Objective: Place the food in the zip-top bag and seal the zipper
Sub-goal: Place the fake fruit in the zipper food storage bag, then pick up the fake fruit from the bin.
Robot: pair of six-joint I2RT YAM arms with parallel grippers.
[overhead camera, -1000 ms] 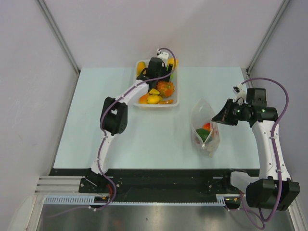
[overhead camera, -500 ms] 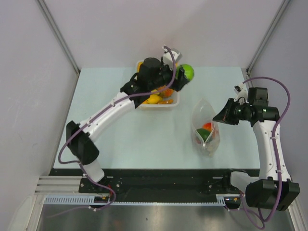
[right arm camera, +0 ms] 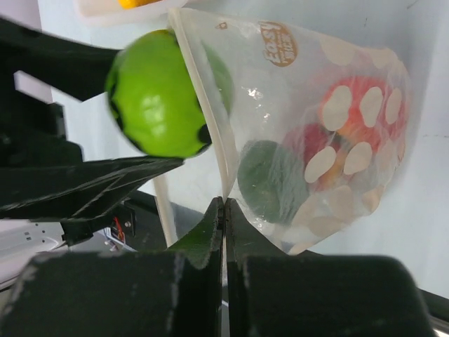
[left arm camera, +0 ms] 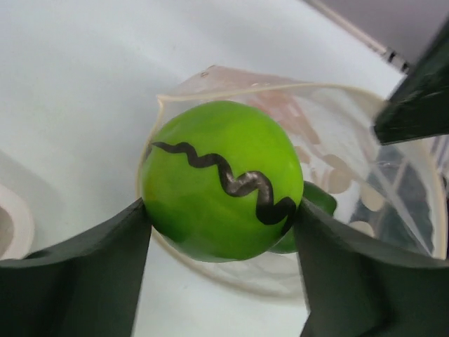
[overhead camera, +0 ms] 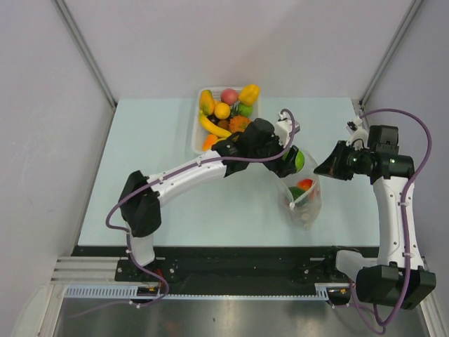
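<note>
Several bagged toys (right arm camera: pixel 270 179): red and dark green, blurred behind spotted plastic.
Zip-top bag (overhead camera: pixel 312 209): mouth open, on table (overhead camera: pixel 140 154) right of basket (overhead camera: pixel 196 133).
Left gripper (left arm camera: pixel 221 210): fingers clamp green fruit (left arm camera: pixel 221 168) over bag mouth.
Right gripper (right arm camera: pixel 224 210): fingers pinched together on bag rim.

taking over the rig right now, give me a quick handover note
Left gripper: shut on a green fruit, at the open mouth of the zip-top bag.
Right gripper: shut on the bag's edge, holding it up.
Done: red and green pieces are in the bag.
Left: drop the green fruit in, move the food from the white basket, seal the zipper.
</note>
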